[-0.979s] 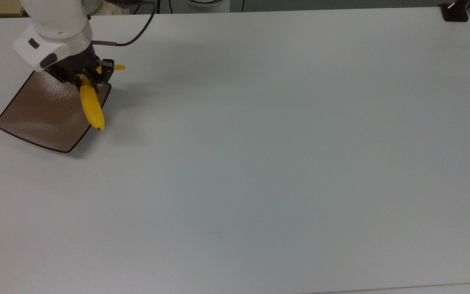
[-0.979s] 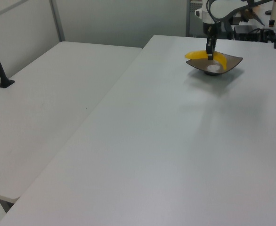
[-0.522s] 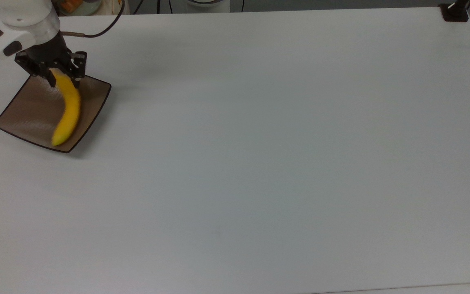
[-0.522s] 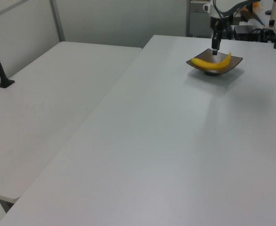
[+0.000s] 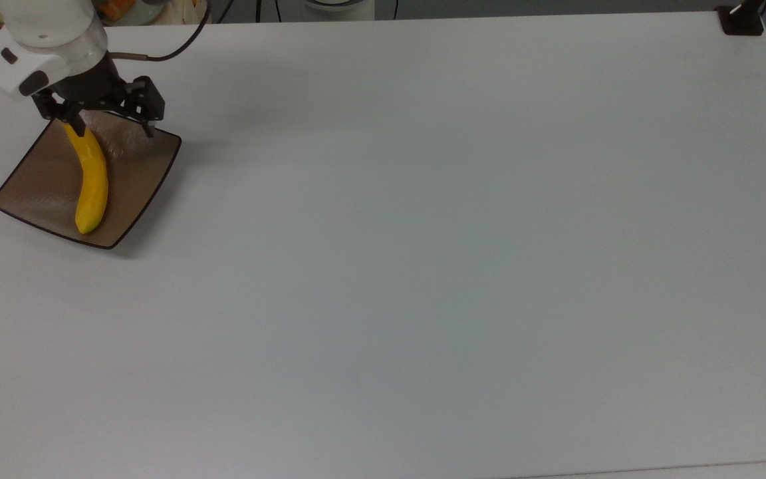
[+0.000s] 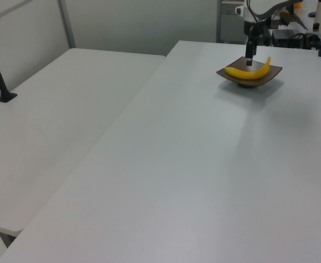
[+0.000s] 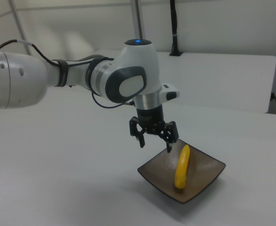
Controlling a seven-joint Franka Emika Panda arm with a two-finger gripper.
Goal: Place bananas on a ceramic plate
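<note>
A: Where is the banana sitting?

B: It lies flat on the brown plate, fully inside the rim, with its stem end toward the plate's far edge in the top view. In the right view it runs along the plate's middle.

A: And the claw?

B: It hangs just above the plate's far edge, fingers spread wide apart and holding nothing. One fingertip sits close by the banana's stem end; I cannot tell whether they touch.

A: How would the banana handle if it needed shifting?

B: I'd judge it light and fairly stiff, with a smooth, glossy skin that could slip or roll between narrow fingers. The thick middle, gripped across its width, looks the safest hold. The plate looks glazed and breakable, so pressing down on it risks tipping it on the white counter.

A: Is the task done?

B: It looks so.
</note>
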